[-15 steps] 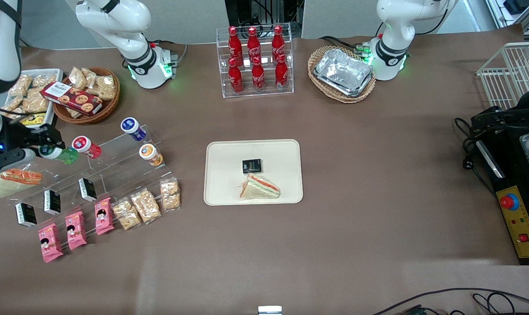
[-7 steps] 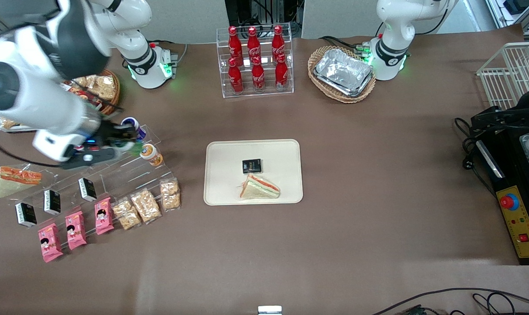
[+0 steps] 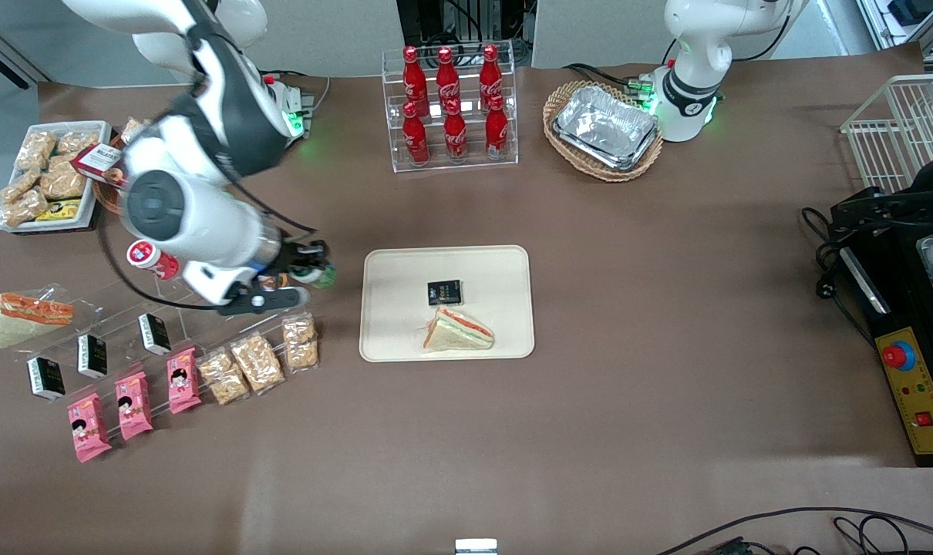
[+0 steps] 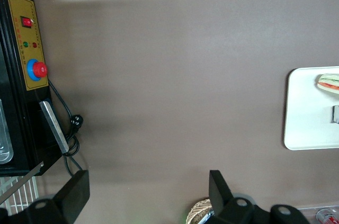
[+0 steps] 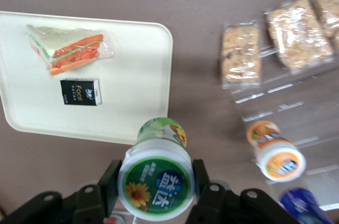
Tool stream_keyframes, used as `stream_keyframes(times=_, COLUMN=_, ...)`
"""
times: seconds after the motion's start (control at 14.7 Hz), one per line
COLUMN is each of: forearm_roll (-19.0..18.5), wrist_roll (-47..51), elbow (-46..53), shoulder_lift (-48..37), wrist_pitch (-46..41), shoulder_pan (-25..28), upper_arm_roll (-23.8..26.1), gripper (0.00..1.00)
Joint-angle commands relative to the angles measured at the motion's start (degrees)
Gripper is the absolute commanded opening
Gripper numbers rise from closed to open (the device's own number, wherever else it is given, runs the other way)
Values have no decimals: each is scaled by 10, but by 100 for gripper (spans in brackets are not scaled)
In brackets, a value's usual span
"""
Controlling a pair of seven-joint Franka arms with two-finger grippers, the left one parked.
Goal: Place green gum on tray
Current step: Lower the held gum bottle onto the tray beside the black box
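Black fingers (image 5: 204,181) pinching the small green-bodied gum bottle with the white round lid (image 5: 157,173), one on each flank just under the lid, bottle hanging between them. So the gripper (image 3: 312,271) is clamped on the green gum and carrying it up off the table, not resting on anything.

Big change from a second ago: back then holding the same bottle way out at the working arm's end, over the clear acrylic display steps (image 3: 204,304). Half a second ago, partway across those steps. Now past them and hanging just short of the large flat cream-beige rectangular tray (image 3: 405,339), nearest rim right beside the fingertips but not yet under them. Wrist view backs that up: bottle over brown table, tray corner (image 5: 153,38) just ahead.

Nearest neighbours working outward: orange-bodied gum bottle (image 5: 275,152) lying on the acrylic just beside the grip, a clear-wrapped nut bar (image 3: 300,342) a bit nearer the front camera. Further along on the tray, a small black box (image 3: 444,292) and a wrapped triangle sandwich (image 3: 459,330), both around the tray's middle, well apart from the fingers. Red-lidded gum bottle (image 3: 152,258) left on the steps, toward the working arm's end.

Meaning for the task: pick looks done, transport mostly done. Probably just needs a short carry over the rim, then lower and let go on the bare strip near this edge, clear of box and sandwich.
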Motion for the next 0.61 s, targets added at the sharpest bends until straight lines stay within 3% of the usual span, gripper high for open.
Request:
stream_keyframes(times=0.0, forearm_roll=15, wrist_roll=35, elbow=-81, shoulder_lift=-11, wrist_pitch=97, shoulder_pan=39, upper_arm_roll=-6, gripper=37)
stream_keyframes(times=0.27, forearm_roll=10, wrist_roll=84, elbow=-121, shoulder_lift=12, wrist_pitch=171, shoulder_pan=82, upper_arm_roll=-7, gripper=37)
stream_keyframes(times=0.54, forearm_roll=-21, wrist_roll=139, elbow=-159, shoulder_lift=39, wrist_pitch=257, shoulder_pan=114, upper_arm_roll=-7, gripper=37)
